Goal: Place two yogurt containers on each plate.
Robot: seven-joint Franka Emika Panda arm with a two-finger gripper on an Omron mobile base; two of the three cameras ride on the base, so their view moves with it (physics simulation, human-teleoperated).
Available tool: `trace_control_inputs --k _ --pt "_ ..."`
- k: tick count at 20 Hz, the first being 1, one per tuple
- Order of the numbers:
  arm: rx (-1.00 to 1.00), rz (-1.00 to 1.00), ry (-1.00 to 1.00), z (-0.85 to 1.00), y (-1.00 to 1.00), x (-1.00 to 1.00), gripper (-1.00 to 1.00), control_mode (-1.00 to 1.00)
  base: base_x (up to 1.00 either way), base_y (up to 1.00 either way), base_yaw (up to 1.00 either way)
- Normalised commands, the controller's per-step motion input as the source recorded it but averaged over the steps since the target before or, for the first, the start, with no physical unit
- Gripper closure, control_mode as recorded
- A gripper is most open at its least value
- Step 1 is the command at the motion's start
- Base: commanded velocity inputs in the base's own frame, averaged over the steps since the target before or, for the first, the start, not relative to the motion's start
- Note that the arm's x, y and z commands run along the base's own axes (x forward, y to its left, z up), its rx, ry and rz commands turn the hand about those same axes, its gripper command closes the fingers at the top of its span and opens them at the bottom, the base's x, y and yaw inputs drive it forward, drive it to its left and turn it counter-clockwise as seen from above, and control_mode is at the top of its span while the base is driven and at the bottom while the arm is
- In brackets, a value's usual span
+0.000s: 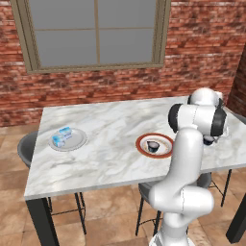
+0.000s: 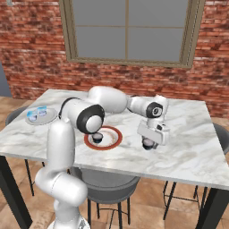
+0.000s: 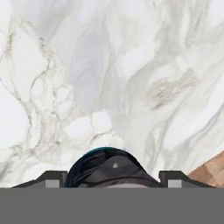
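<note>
My gripper (image 2: 149, 144) is clamped on a dark yogurt cup (image 3: 107, 168); I should lift it straight off the tabletop (image 2: 188, 147) (slowly), then carry it to the red-rimmed plate (image 2: 103, 137).

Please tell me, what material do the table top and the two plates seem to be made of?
Table top: probably polished marble, white with grey veins. Red-rimmed plate: looks like glazed ceramic, white centre and red-brown rim. Grey plate: plain pale grey, ceramic or metal; unclear.
</note>
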Motion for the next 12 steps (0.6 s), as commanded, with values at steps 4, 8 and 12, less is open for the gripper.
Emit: trace_control_inputs --k 4,8,12 --pt "0.00 -0.06 0.00 0.22 0.71 0.00 1.00 -1.00 0.00 0.00 0.00" --pt "0.00 -0.13 0.00 0.17 0.70 0.00 1.00 -1.00 0.00 0.00 0.00" --pt "0.00 -0.18 0.00 0.09 0.72 0.00 1.00 -1.00 0.00 0.00 0.00"
